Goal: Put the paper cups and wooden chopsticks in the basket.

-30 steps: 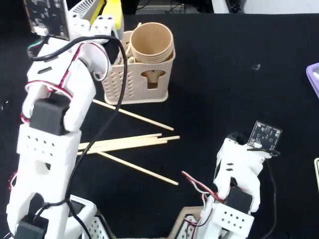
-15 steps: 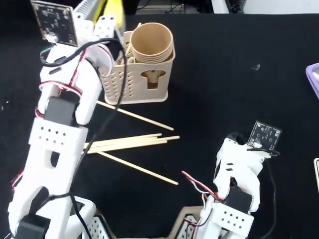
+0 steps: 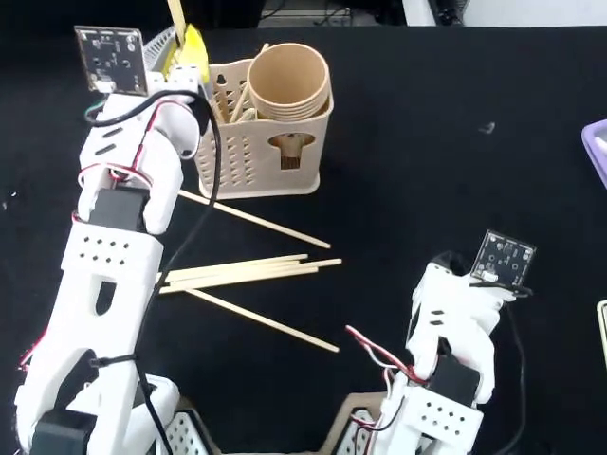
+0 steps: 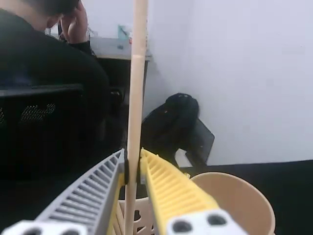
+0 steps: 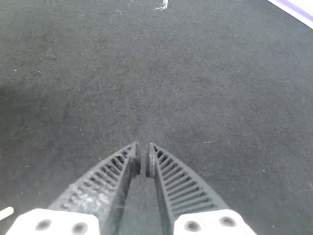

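Wooden chopstick (image 4: 135, 73) clamped upright in your left fingers (image 4: 164, 183), right fingers (image 5: 172, 180) pressed together empty: lower it straight into the basket (image 3: 247, 161).

Stacked tan paper cups (image 3: 289, 78) are sitting in the beige slotted basket (image 3: 251, 156) at the far edge of the counter (image 3: 455, 190); pale wooden chopsticks (image 3: 248, 271) are lying beside it, a single chopstick (image 4: 136, 88) being held upright.

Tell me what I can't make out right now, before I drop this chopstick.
The chopstick in the left gripper: both ends run past the frame edges, left wrist view.
The right part of the basket interior: covered by the stacked paper cups, high view.
The loose chopsticks: some ends hidden under the left arm, high view.
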Motion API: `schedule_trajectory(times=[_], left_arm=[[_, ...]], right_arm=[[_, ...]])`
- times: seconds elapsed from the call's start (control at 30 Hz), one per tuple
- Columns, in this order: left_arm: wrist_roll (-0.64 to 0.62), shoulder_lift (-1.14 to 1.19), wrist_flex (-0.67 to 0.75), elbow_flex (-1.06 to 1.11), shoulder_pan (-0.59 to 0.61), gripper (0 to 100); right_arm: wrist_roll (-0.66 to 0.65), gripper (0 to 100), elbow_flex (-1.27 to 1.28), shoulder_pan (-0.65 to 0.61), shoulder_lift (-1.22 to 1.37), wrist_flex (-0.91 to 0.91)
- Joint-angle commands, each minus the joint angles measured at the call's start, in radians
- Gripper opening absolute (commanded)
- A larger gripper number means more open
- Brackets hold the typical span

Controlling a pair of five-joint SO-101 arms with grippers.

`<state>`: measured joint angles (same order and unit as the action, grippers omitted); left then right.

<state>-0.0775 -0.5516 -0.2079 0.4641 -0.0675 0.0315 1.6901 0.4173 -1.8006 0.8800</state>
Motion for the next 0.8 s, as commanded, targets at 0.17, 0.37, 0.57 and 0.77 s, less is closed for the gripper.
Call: schedule_trajectory(times=[0.17, 0.37, 0.57, 0.77], left_arm=[[-0.008, -0.012, 0.021, 0.025, 0.007, 3], [-0.008, 0.063, 0.021, 0.001, 0.007, 3], [-0.044, 0.110, 0.020, -0.035, -0.005, 3], [-0.192, 0.110, 0.014, -0.048, -0.007, 18]], right_arm=[[-0.002, 4.3, -0.030, -0.014, -0.076, -0.003], [-0.002, 4.3, -0.030, -0.014, -0.076, -0.003], [-0.002, 4.3, -0.030, -0.014, -0.076, -0.003], [-0.002, 4.3, -0.030, -0.014, -0.076, -0.003]])
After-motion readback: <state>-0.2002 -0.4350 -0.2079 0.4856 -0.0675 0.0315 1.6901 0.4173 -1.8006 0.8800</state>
